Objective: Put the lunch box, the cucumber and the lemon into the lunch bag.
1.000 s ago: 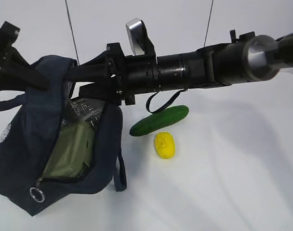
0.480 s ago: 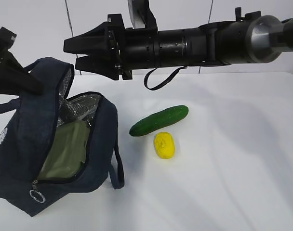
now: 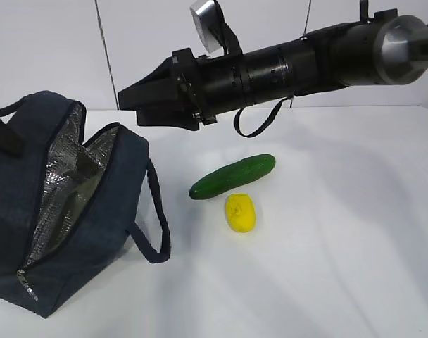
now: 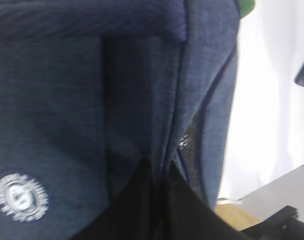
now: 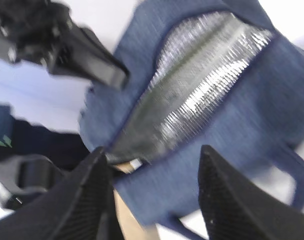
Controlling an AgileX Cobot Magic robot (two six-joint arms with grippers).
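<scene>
Below the empty, open right claw (image 3: 129, 105), the cucumber (image 3: 232, 176) and lemon (image 3: 240, 212) wait on the counter (image 3: 341, 246); left claw, closed, holds the lunch bag (image 3: 94, 211) open; lunch box partly seen inside.

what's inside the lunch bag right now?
Through the open top of the lunch bag silver foil lining and part of the green lunch box show. The bag's depths are hidden by its walls, so the lunch box is only partly visible. Cucumber and lemon lie outside.
</scene>
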